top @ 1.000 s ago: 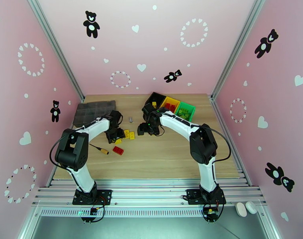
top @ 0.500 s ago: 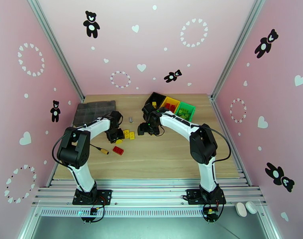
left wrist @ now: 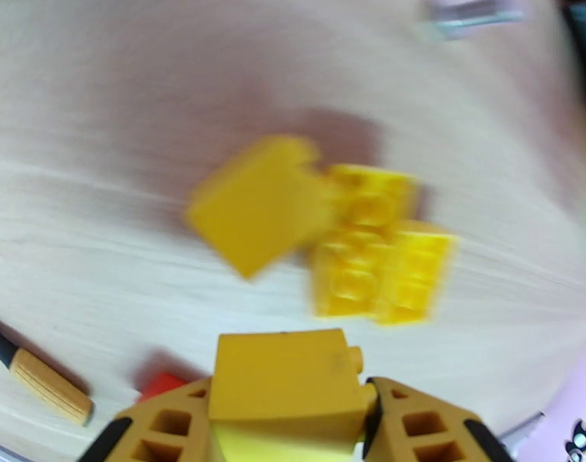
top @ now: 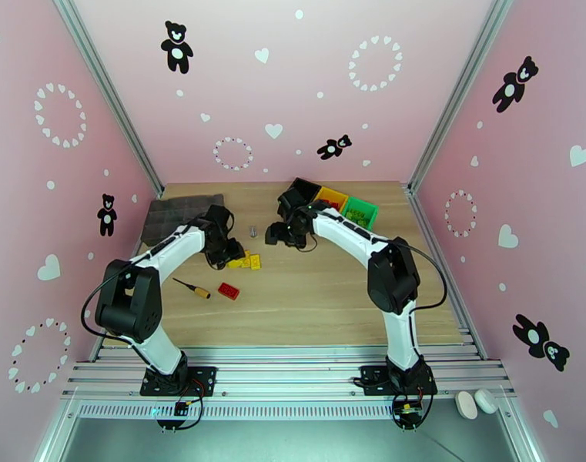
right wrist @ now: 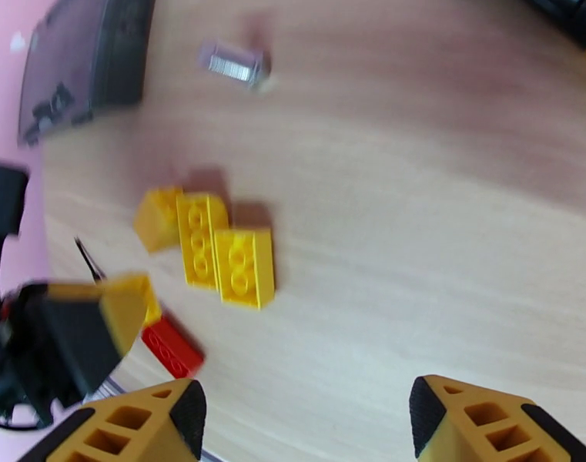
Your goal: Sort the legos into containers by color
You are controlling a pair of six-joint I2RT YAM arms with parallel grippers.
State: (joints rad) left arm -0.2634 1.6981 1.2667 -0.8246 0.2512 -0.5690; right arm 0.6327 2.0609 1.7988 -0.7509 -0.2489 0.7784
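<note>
Left gripper [left wrist: 289, 406] pinches a yellow studded plastic brick [left wrist: 281, 371], jaws pressed on its sides, above the wooden worktop [top: 316, 294]. Nearest on the worktop are a red studded brick [top: 229, 291] and an orange-handled screwdriver [top: 192, 288], apart from each other. Just beyond, three yellow bricks [left wrist: 362, 248] lie touching in a cluster. Right gripper [right wrist: 304, 413] hovers further back, jaws spread, empty. A small metal cylinder [top: 253, 230] lies between the arms. At the far side sit the joined black bin [top: 304, 185], yellow bin [top: 331, 196] and green bin [top: 360, 212]. A dark grey organizer tray [top: 177, 209] lies far left.
</note>
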